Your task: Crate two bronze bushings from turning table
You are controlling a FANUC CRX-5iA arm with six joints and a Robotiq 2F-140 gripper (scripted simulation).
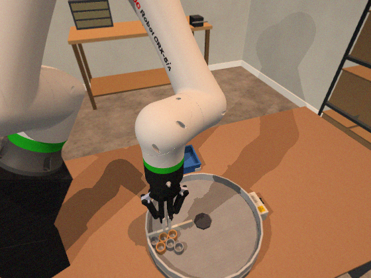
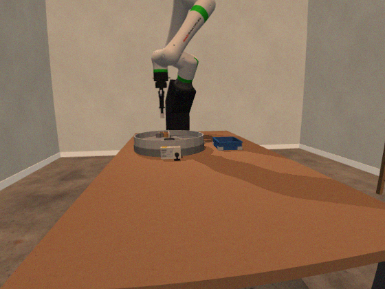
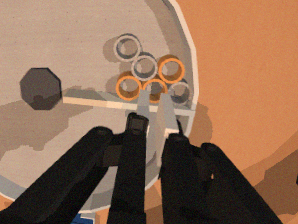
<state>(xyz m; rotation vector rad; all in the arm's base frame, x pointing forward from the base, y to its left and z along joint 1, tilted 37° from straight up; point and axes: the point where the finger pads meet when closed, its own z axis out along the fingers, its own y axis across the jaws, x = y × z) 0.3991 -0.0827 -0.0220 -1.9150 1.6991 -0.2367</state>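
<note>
Several short ring bushings lie bunched together by the near-left rim of the round grey turning table (image 1: pixel 255 212) (image 2: pixel 151 145) (image 3: pixel 60 10). Three are bronze: one (image 1: pixel 163 236) (image 3: pixel 128 86), a second (image 1: pixel 172 233) (image 3: pixel 170 68) and a third (image 1: pixel 161 247). Grey ones (image 1: pixel 170 243) (image 3: pixel 144 66) (image 1: pixel 179 247) (image 3: pixel 127 47) lie among them. My gripper (image 1: pixel 165 226) (image 2: pixel 161 115) (image 3: pixel 152 106) hangs straight down above this cluster, well clear of the table floor. Its fingers are partly open with nothing between them. The blue crate (image 1: pixel 193 159) (image 2: pixel 227 142) stands on the tabletop beyond the turning table; I cannot see inside it.
A black hub (image 1: pixel 203 220) (image 3: pixel 40 87) sits at the turning table's centre, and a pale bar (image 1: pixel 181 224) runs from it towards the rim just behind the bushings. A small control box (image 1: pixel 260 206) (image 2: pixel 170 151) is fixed outside the rim. The brown bench spreads wide on all sides.
</note>
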